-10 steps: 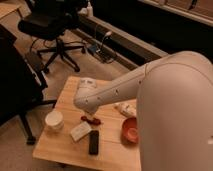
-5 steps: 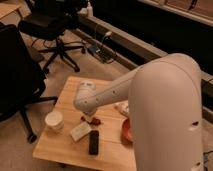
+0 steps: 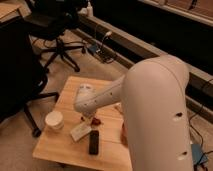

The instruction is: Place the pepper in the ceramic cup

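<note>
Pincer point(image 3: 90, 118) is seen low over the counter point(image 3: 60, 150), largely hidden by the arm; its state cannot be told. Pepper point(image 3: 96, 120) is glimpsed right beside it, ceramic cup point(image 3: 54, 120) apart.

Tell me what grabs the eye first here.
The big white arm fills the right half, reaching left over the wooden table. Its gripper hangs above the table's middle, right by the small red pepper. The ceramic cup stands near the table's left edge, apart from both; a white block and a dark flat object lie nearer the front.
</note>
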### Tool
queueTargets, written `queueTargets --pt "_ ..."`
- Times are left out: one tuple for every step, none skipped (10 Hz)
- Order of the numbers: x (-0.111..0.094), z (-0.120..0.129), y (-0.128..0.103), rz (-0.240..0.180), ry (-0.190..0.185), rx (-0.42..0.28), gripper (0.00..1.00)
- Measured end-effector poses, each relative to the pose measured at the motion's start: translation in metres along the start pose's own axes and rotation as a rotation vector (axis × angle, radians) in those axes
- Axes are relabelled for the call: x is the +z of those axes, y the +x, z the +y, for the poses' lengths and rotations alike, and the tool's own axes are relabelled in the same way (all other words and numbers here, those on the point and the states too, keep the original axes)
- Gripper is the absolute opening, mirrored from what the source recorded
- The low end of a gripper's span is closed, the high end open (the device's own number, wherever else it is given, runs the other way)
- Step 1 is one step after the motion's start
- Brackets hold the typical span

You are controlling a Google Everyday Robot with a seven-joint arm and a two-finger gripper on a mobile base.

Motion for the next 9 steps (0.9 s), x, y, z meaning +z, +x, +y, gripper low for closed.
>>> queueTargets --pt "0.003 0.001 0.002 0.001 -0.002 0.002 0.65" --pt "0.005 0.001 0.001 -0.001 -0.003 0.003 0.65" --pt "0.007 0.000 0.001 -0.003 -0.002 0.007 0.65" --pt "0.008 -0.001 0.001 -0.001 -0.002 0.013 0.65" --pt "0.010 -0.002 0.002 0.002 -0.003 0.019 0.65" --pt "0.011 -0.003 0.004 0.009 -0.003 0.026 0.63" --pt "0.013 -0.004 0.005 0.015 -0.004 0.032 0.57" --pt "0.014 -0.004 0.006 0.021 -0.004 0.037 0.49" --pt "0.016 -0.006 0.008 0.030 -0.005 0.042 0.38"
